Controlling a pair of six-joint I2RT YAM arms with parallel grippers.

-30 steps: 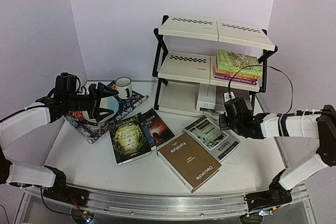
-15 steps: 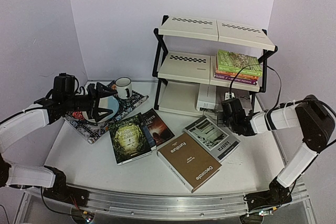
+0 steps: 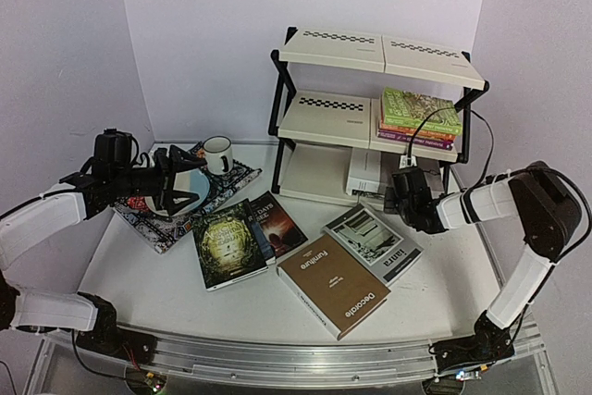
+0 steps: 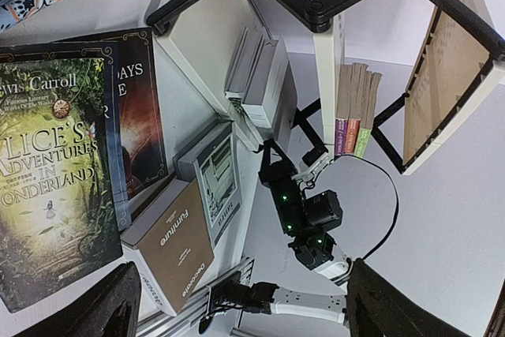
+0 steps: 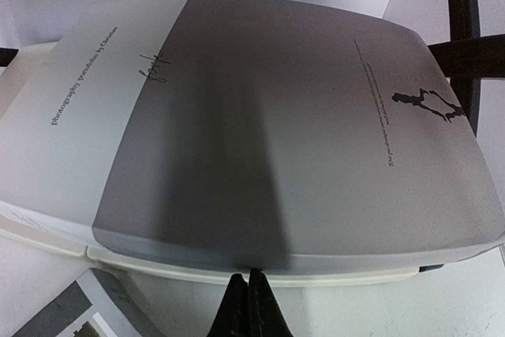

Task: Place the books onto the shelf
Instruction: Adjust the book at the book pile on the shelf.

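Jaws on the left gripper (image 3: 178, 189) stand spread wide with nothing between them, hanging over the patterned placemat (image 3: 231, 180) near the white mug (image 3: 218, 153). Five books lie flat on the table (image 3: 139, 275), covers up. The green Alice book (image 3: 225, 245) overlaps the edge of a dark novel (image 3: 277, 219). Next come the brown Decorate book (image 3: 335, 286) and the grey-white book (image 3: 375, 242), which meet along one edge.

All five look stiff and glossy, so a pinch from straight above would likely slip. A better hold is across a free long edge or the spine, once a corner is levered up. Decorate looks the thickest and probably the heaviest (grip it near the middle of its spine, or it may droop). The Alice book's edge, raised over the novel, offers the easiest entry.

Farther right stands the shelf (image 3: 338, 48). On its bottom tier a grey-and-white photography book (image 5: 276, 132) lies flat. The right gripper (image 5: 248, 301), fingers pressed together and carrying nothing, sits at that tier's near lip. Whether its tips touch the book or only the panel is hard to tell from the wrist view. A closed nose would suit nudging the book deeper. On the right half of the middle tier, a stack of colourful paperbacks (image 3: 418, 117) is already stowed, green on top.
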